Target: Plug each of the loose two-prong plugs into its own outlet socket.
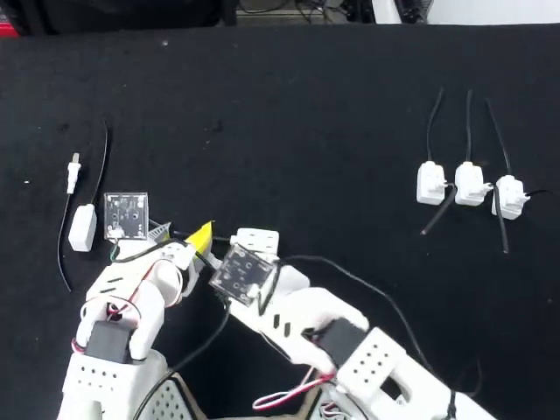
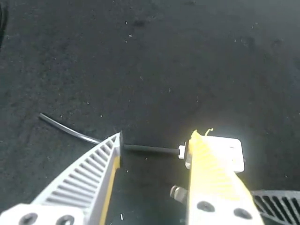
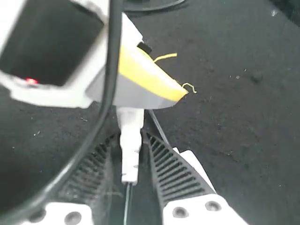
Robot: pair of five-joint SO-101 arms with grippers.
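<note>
Two arms, both bent low and forward over the black table [image 1: 289, 114], claws tip to tip.

Left claw [image 2: 157, 137]: fingers apart, with a black cord [image 2: 145, 149] lying across the gap. Its yellow finger [image 1: 199, 234] is taken as the reference.

Right claw [image 3: 130, 138]: ribbed fingers pressed together on a white plug [image 3: 130, 154], just beneath the yellow finger.

Count:
- One plug at the claws.
- Three white plugs [image 1: 470, 184] with cords, in a row well right of the yellow finger.
- One white block [image 1: 81, 227] and one small plug [image 1: 74, 171] on a cord, left of the yellow finger.
</note>
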